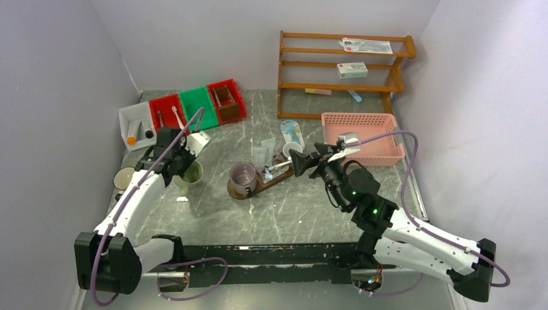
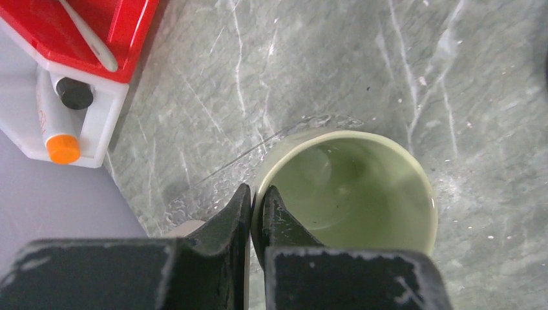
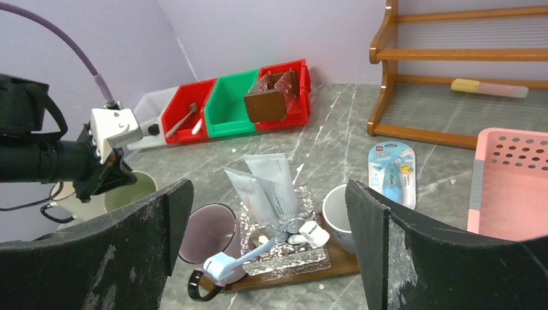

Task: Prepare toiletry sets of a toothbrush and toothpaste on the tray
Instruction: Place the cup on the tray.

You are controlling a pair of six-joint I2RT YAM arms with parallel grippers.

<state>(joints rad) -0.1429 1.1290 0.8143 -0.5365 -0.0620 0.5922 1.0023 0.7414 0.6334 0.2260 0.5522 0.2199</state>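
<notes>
Grey marble table [image 1: 310,206], tray [image 3: 339,263] at centre carrying cups [image 3: 210,232], tubes [image 3: 271,184] and a toothbrush [image 3: 242,258]. Left of it, left gripper [image 2: 257,201] pinches a green mug's [image 2: 362,187] rim, about to let go of it on the table; right gripper [image 3: 268,194] gapes empty.

Grey-green table [image 1: 310,206] veined with white, pale green mug [image 2: 349,187] at left, red bin [image 1: 167,111] and green bin [image 1: 197,103] upper left, pink perforated basket [image 1: 358,137] at right, dark brown tray [image 3: 342,261], smoky purple mug [image 3: 207,232].
</notes>
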